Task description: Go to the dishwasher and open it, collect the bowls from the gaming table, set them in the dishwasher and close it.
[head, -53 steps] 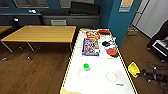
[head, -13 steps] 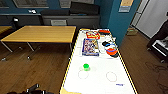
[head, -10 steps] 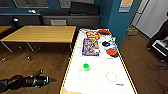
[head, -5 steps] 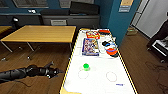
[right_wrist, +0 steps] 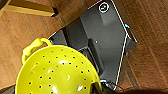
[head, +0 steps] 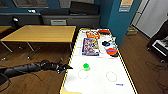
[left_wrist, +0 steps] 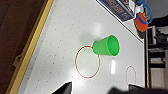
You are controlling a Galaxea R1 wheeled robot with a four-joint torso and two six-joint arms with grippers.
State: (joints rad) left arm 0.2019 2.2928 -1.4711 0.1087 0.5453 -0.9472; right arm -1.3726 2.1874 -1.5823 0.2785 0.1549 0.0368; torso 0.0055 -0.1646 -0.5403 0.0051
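Observation:
The gaming table (head: 100,82) has a white top and yellow sides. A bright green cup (head: 86,66) stands on it near the left edge, beside a red ring marking. My left gripper (head: 66,67) reaches in from the left at that edge, a short way from the cup, and it is open. In the left wrist view the green cup (left_wrist: 106,45) lies ahead of the spread dark fingertips (left_wrist: 64,88). The pale yellow-green bowl (right_wrist: 57,72), pierced with small holes and with a loop handle, hangs over the wood floor, and my right gripper grips its rim. The dishwasher is out of view.
Flat colourful game boxes (head: 90,46) and orange and blue discs (head: 111,50) lie on the far half of the table. A yellow-wood table (head: 40,33) stands to the left. A blue pillar (head: 117,22) rises at the far right. My dark base (right_wrist: 100,42) is under the held bowl.
My left arm has stretched in from the left and its gripper has reached the table's edge near the green cup. The cup has not moved.

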